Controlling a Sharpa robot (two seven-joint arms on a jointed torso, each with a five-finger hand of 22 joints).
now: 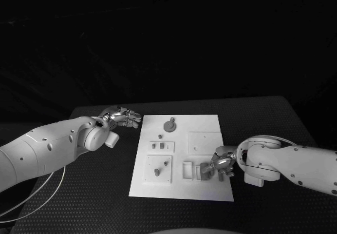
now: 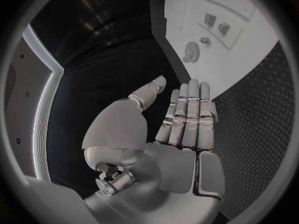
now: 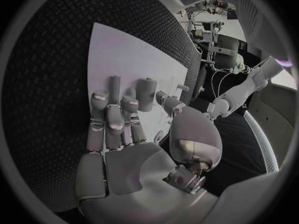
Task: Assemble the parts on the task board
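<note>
The room behind is dark, and I am working over a black textured table [image 1: 84,204] with the white task board [image 1: 203,187] lying flat in its middle. The board is a long rectangle, and its long axis runs away from me, from the near edge toward the far one; the parts [image 1: 169,126] sit in recesses along it, a round toothed one at the far end, small blocks nearer. My right hand [image 1: 222,165] hovers over the board's near right portion, fingers over a small part [image 1: 206,170] by a slot just ahead of its fingertips. In the right wrist view the fingers [image 3: 111,115] are bent, curled toward the thumb, but I cannot tell whether anything is pinched under them. My left hand [image 1: 121,117] hangs off the board's far left corner, just beside the edge; in its wrist view the fingers [image 2: 189,112] are straight, side by side, thumb apart, holding nothing. My worry is the right side: if I press or slide without seeing the part's seating, it could tip or jam askew in the slot, or the board could skid, since nothing braces it. The left hand is too far from the near end to steady it.
</note>
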